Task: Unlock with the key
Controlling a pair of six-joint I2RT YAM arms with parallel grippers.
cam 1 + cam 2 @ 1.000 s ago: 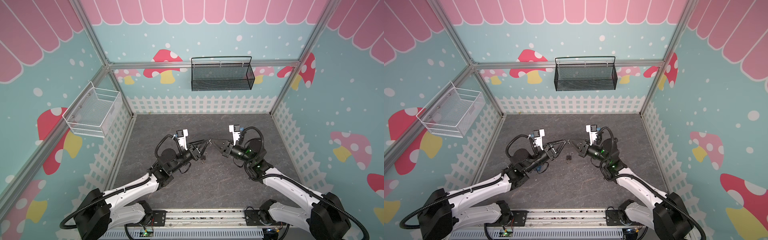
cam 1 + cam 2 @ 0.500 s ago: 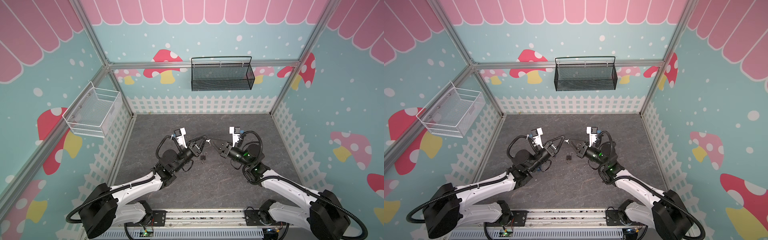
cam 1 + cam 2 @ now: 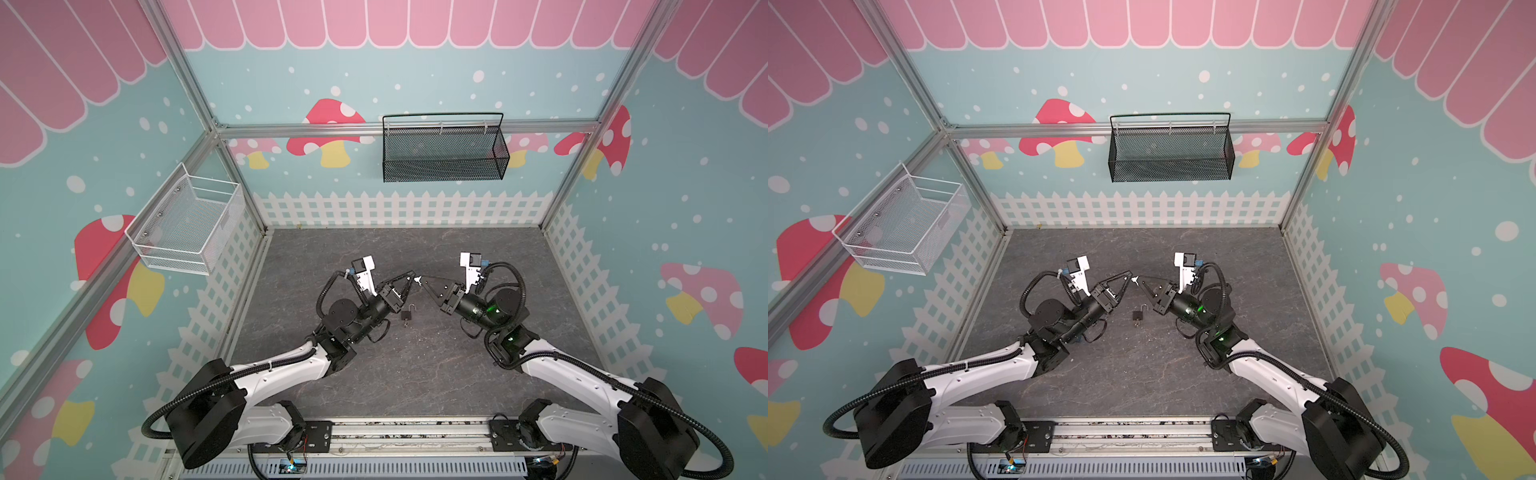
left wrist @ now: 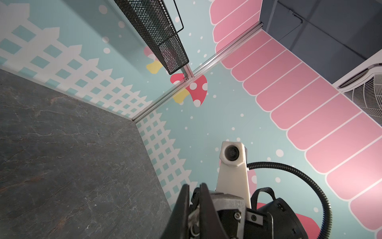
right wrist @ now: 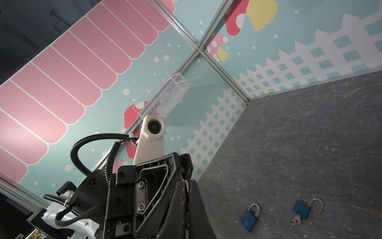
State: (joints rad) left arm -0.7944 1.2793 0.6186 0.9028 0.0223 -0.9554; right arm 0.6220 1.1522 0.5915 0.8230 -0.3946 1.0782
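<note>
The left tool (image 3: 411, 276) and the right tool (image 3: 424, 282) both have their jaws together. Their tips meet above the grey stone-patterned worktop (image 3: 415, 374), in front of the black wire-mesh basket (image 3: 444, 166) and under its left half. Just where the tips meet sits a small pale thing (image 3: 418, 277). It is too small for us to say what it is, or which tool clamps it.

We judge the task as partly done. In the right wrist view the open padlock (image 5: 302, 210), a blue square metal body, has its steel shackle swung out. A small key with a pinkish head (image 5: 296, 221) touches its base, seemingly in the keyhole, so this one looks already unlocked. Near it, but apart, lies the closed padlock (image 5: 249, 217), with the same blue body and both shackle legs down in it. This one seems left to do, perhaps with what the tools hold, if that is a key.

In a top view we find only one small dark padlock shape (image 3: 407, 314). It lies flat on the worktop, a little farther from the basket than the tool tips, on the robot's side. We cannot separate two locks there.
</note>
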